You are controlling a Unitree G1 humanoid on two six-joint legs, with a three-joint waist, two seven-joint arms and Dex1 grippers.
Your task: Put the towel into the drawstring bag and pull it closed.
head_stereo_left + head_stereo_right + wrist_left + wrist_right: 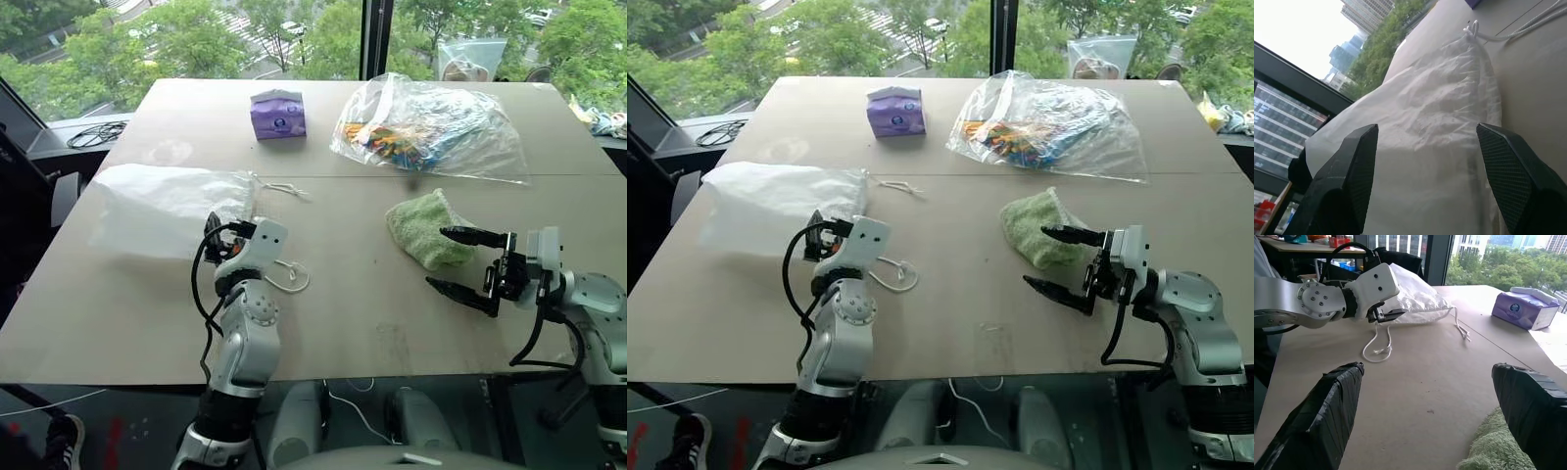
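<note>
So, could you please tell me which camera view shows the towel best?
The left eye view: the whole green towel lies on the table beside the right gripper, uncovered apart from one fingertip. The right eye view matches it; the right wrist view catches one corner.

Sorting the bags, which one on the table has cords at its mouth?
The white thin fabric drawstring bag by the left gripper; the clear crinkly plastic bag has none.

The purple tissue pack (1526,308) carries a small round logo, too small to read.
</note>
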